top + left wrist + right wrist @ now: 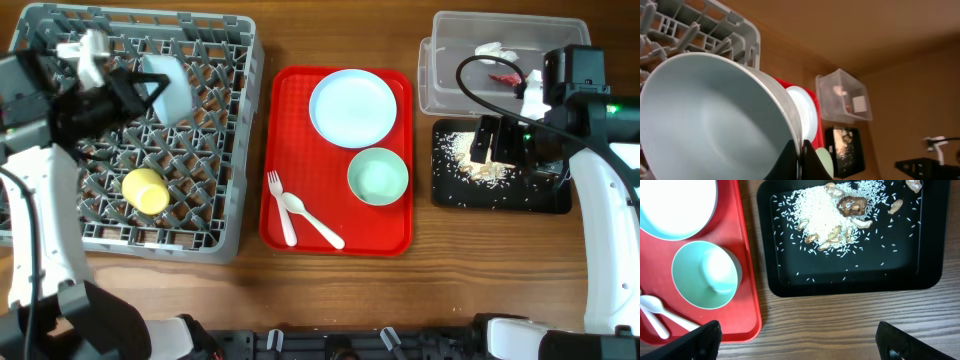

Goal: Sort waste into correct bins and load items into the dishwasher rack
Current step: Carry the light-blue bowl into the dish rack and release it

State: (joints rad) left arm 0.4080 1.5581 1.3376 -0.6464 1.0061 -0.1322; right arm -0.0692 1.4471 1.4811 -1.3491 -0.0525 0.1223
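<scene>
The wooden table [330, 300] ran under everything I watched from the overhead feed; the grey dishwasher rack [215, 150] sat at its left end, the red serving tray [290, 110] in the middle, and the clear tub [440, 90] and the black tray [535, 195] at the right. The left gripper [801, 156] was clamped on the pale blue-white bowl [715, 125]; in the left wrist feed its dark fingers [790, 161] pinched the bowl's rim, one inside and one outside, and the bowl was tipped on its side above the rack's pegs near the far edge. A small yellow cup [146, 190] stood among the pegs nearer to me. The right gripper [800, 342] hung above the black tray with its jaws spread wide; the two fingers showed only at the bottom corners of the right wrist feed, and they touched nothing. White rice [825, 217] lay heaped in the black tray with brown bits [851, 205] on and around the heap; stray grains were scattered over the tray's floor. The white plate [352, 107] and the pale green bowl [378, 175] rested on the red tray, with a white fork and a white spoon crossing near its front edge. Inside the clear tub lay the white tissue [497, 50] and the red wrapper [506, 78].
</scene>
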